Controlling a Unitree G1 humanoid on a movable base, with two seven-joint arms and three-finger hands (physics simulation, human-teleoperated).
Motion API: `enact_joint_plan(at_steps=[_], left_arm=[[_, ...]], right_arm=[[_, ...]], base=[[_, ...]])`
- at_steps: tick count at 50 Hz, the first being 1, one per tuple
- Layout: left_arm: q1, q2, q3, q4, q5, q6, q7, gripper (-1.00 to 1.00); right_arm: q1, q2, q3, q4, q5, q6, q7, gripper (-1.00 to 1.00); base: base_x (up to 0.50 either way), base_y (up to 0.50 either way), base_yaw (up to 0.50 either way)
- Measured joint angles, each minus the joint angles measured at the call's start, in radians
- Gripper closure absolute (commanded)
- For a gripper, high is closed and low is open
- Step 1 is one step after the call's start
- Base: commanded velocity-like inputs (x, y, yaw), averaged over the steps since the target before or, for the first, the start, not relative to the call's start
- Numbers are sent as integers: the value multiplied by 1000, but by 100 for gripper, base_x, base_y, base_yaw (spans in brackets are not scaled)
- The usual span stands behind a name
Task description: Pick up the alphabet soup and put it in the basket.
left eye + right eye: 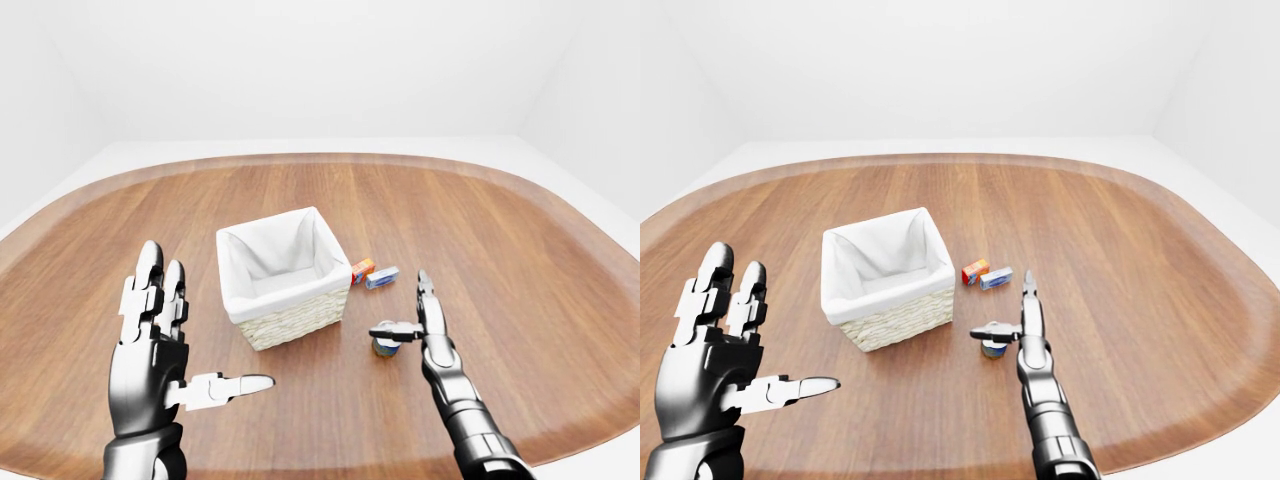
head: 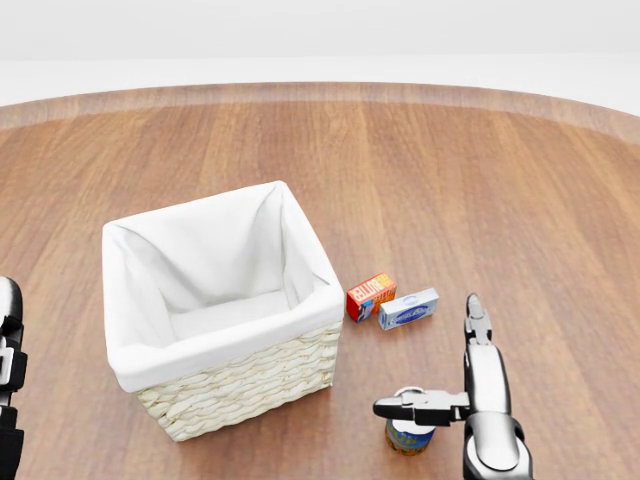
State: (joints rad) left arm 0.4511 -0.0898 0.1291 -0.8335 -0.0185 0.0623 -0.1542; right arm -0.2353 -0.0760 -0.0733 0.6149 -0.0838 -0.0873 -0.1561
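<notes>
Right of basket [image 2: 240, 385], alphabet soup [image 2: 408, 437] seen upright on surface [image 2: 420, 180], apart from weave; right hand [image 2: 470, 400] beside can, fingers [image 2: 478, 318] spread, nothing grasped; thumb over lid judged likely to topple can; left hand [image 1: 150, 350] splayed, idle

The right hand [image 1: 1015, 318] is hovering open over the soup can [image 1: 993, 347] on the desk [image 1: 1140, 300], thumb stretching above it; the basket [image 1: 885, 275] is sitting left.
</notes>
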Motion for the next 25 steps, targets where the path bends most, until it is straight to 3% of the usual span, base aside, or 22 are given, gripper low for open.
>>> enact_joint_plan(at_steps=[25], left_arm=[[3, -7, 15, -16, -11, 8, -12, -100]], right_arm=[[-45, 3, 15, 161, -35, 0, -36, -100]], base=[[0, 0, 0]])
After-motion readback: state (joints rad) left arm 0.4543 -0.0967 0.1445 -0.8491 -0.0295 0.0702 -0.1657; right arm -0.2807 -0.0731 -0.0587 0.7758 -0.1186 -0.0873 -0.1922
